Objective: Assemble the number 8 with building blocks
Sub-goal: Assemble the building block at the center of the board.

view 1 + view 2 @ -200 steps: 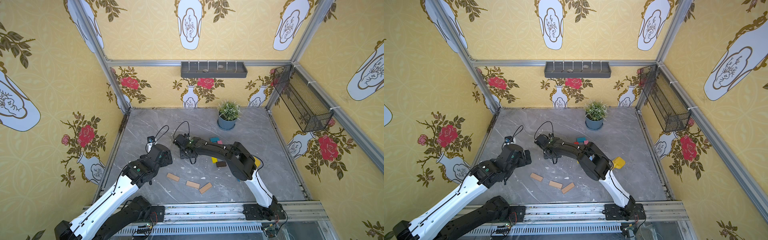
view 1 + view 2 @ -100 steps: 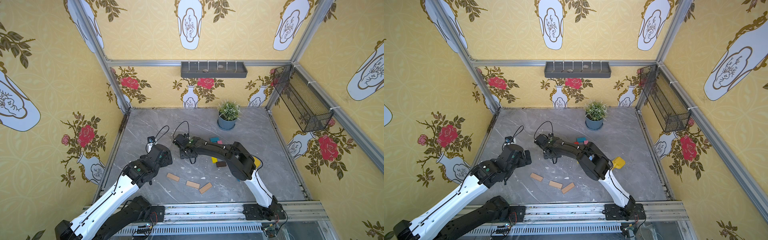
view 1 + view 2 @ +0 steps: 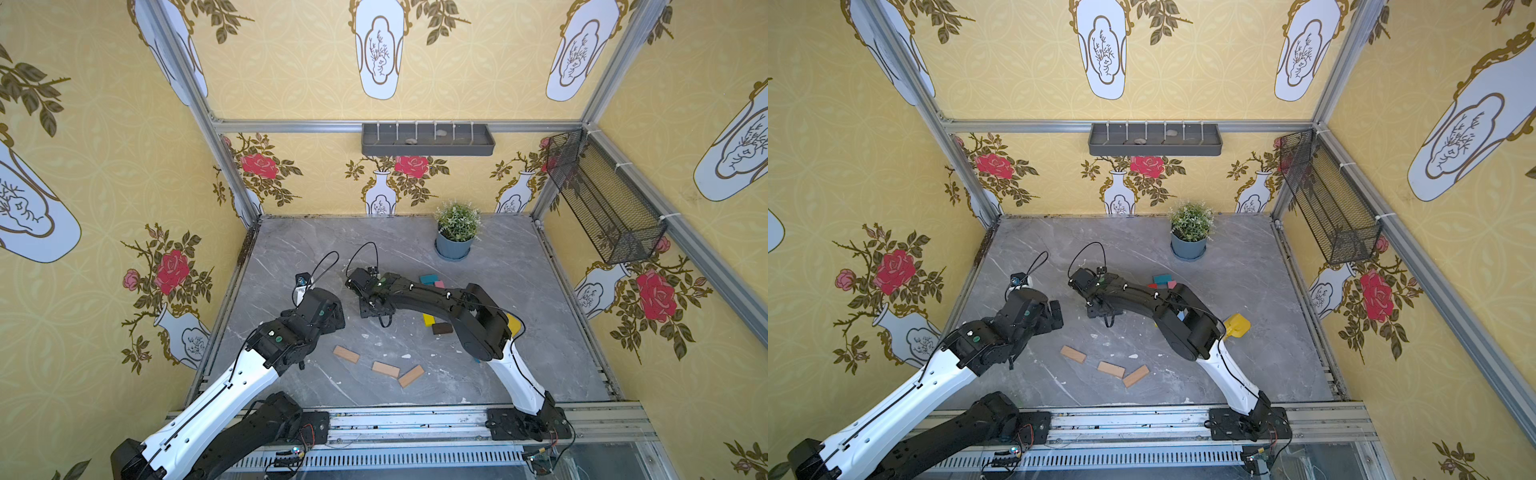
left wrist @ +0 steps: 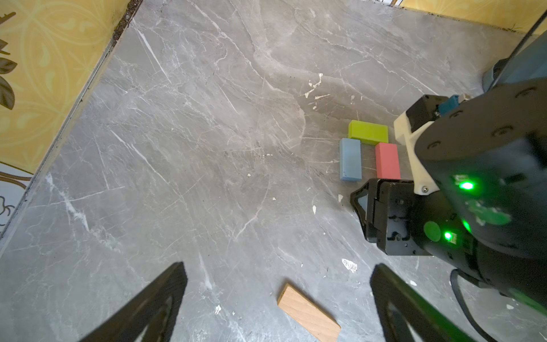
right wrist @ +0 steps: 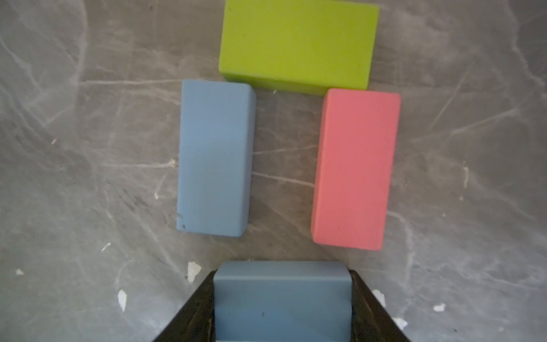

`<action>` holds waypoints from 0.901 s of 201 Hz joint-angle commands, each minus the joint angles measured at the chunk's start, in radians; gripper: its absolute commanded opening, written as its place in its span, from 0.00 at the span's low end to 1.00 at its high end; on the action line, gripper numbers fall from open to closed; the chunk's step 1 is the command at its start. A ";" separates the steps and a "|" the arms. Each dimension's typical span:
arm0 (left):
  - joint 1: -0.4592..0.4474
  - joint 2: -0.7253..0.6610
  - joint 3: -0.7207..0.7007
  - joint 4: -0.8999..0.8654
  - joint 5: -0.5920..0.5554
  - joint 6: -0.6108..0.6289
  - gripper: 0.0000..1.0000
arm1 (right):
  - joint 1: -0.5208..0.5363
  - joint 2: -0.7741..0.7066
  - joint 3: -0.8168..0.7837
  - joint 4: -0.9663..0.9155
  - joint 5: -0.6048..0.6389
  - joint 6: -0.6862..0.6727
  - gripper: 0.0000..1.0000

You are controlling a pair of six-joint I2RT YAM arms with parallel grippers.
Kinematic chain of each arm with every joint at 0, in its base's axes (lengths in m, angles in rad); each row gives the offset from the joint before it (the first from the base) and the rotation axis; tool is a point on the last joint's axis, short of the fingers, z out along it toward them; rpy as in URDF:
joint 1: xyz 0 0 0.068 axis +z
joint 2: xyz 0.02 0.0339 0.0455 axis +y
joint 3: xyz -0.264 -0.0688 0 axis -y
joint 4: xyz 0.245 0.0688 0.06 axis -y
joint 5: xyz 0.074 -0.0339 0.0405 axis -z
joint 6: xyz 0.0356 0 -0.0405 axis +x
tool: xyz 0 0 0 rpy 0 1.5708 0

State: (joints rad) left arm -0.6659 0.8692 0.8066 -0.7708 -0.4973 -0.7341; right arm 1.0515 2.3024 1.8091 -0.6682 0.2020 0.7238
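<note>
- Right end effector (image 5: 282, 314) grips a light blue block (image 5: 281, 281), jaws partway closed, above the surface (image 5: 88, 177).
- Green block (image 5: 297, 44), second blue block (image 5: 214, 157) and pink block (image 5: 355, 168) form an open-ended loop just beyond it.
- I judge the step: closing that loop.
- Next, I must seat it squarely across both free ends.
- Left end effector (image 4: 278, 284): fully open, empty.

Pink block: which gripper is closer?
Right. The right gripper, holding a blue block, sits just off one end of the pink block; the left gripper, open, is farther off.

Grey marbled bench (image 4: 207, 118), yellow rose-print walls (image 3: 291, 75). Lime block (image 5: 296, 41), pink block (image 5: 355, 168), blue block (image 5: 216, 157), second blue block (image 5: 281, 293), and tan blocks (image 3: 345, 354) in plain wood.
</note>
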 commanded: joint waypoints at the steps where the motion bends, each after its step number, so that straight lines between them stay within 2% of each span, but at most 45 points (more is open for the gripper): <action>1: 0.002 -0.001 -0.003 0.000 -0.015 -0.002 1.00 | -0.001 0.003 -0.006 -0.048 -0.046 0.010 0.50; 181: 0.003 -0.015 0.004 -0.010 -0.032 -0.004 1.00 | 0.007 -0.030 0.014 -0.068 -0.006 0.028 0.51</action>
State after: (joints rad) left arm -0.6640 0.8570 0.8070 -0.7742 -0.5159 -0.7341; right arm 1.0576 2.2662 1.8084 -0.7307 0.1890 0.7399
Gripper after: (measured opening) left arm 0.998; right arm 0.600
